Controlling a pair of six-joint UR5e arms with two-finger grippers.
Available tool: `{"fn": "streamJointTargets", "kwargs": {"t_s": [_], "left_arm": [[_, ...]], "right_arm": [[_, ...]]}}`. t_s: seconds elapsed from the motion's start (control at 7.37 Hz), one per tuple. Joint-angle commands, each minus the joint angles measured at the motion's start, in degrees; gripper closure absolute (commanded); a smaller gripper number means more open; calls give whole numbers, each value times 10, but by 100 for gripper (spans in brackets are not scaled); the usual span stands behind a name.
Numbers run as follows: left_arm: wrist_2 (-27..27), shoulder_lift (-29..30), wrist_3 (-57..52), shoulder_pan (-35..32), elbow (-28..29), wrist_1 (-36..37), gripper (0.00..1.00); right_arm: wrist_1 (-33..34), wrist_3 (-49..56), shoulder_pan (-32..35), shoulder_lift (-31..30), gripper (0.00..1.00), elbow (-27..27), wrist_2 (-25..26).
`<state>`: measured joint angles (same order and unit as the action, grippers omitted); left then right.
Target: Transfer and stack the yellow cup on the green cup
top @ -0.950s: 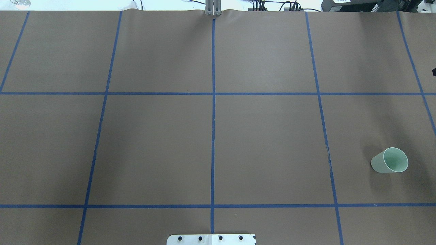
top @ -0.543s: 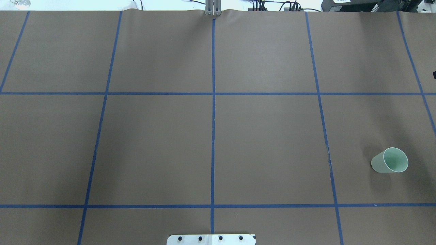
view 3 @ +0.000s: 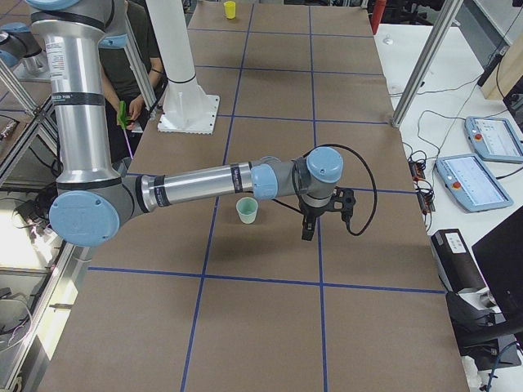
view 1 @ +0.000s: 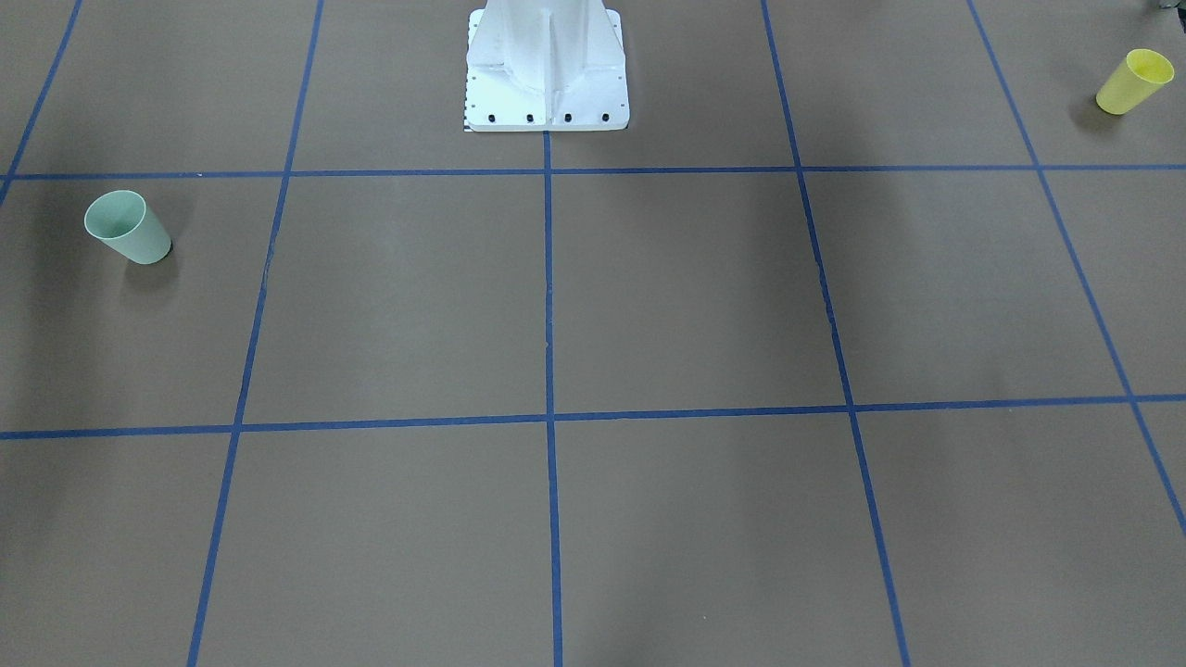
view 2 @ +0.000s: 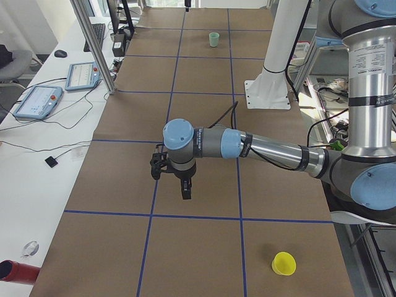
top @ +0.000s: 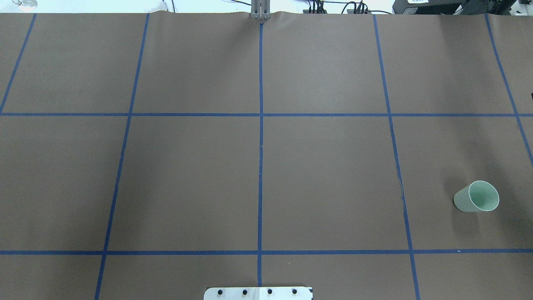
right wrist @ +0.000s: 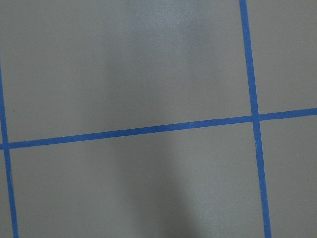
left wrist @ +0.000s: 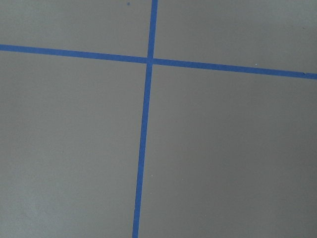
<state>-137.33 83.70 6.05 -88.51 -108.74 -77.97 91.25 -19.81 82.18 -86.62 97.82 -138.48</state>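
The yellow cup [view 1: 1132, 81] stands upright near the table's end on my left side, also seen close to the camera in the exterior left view [view 2: 284, 263]. At the opposite end, on my right side, stands the green cup [top: 476, 196], upright and empty [view 1: 127, 228]. My left gripper [view 2: 184, 193] hangs over the paper, well away from the yellow cup. My right gripper [view 3: 307, 233] hovers a short way beside the green cup [view 3: 247, 210], apart from it. Both grippers are open. Both wrist views show only paper and tape.
Brown paper with blue tape lines covers the table [top: 325, 175]. The white robot base [view 1: 547, 93] sits at mid-table on my side. Aluminium posts [view 3: 425, 61] and tablets [view 2: 38, 101] line the far side. A person [view 3: 135, 65] stands beside the pedestal.
A small dark sliver at the right edge of the overhead view has slid almost out of sight. The green cup has not moved.
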Motion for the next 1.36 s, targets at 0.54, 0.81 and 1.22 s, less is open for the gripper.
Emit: {"fn": "streamJointTargets", "kwargs": {"t_s": [0.54, 0.81, 1.22], "left_arm": [[-7, -7, 90, 12, -19, -12, 0], [15, -14, 280, 64, -19, -79, 0], [164, -20, 561, 191, -19, -140, 0]], "right_arm": [[-12, 0, -33, -3, 0, 4, -4], [-25, -3, -51, -4, 0, 4, -4], [-25, -3, -69, -4, 0, 4, 1]]}}
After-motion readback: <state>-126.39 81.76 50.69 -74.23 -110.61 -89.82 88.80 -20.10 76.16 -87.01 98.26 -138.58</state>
